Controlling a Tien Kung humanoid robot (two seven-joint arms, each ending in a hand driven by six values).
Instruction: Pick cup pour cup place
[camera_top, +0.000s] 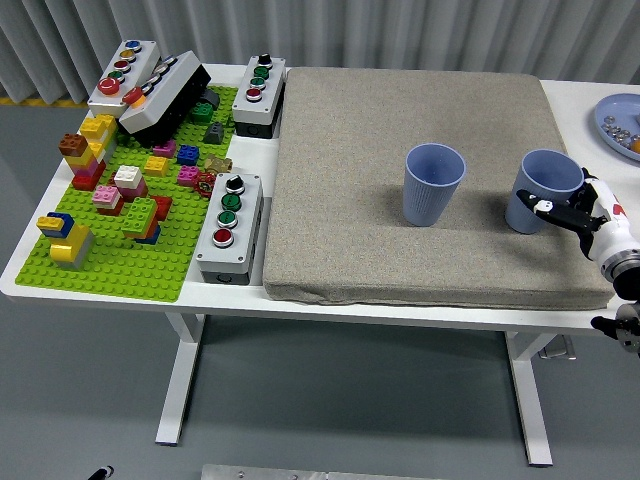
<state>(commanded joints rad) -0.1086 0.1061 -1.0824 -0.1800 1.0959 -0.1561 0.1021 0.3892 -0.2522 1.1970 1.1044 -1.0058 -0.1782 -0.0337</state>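
Two blue cups stand on the grey mat (340, 150). The middle cup (433, 185) is upright and free. At the mat's right edge stands the second cup (540, 188). My right hand (572, 211) comes in from the right edge, its black fingers curled around this cup's lower side. What either cup contains cannot be made out. My left arm does not show.
A green baseplate (110, 262) with several coloured bricks fills the table's left side. Button boxes (229, 228) (259, 95) stand along the mat's left edge. A blue plate (612, 108) with small items lies at the far right.
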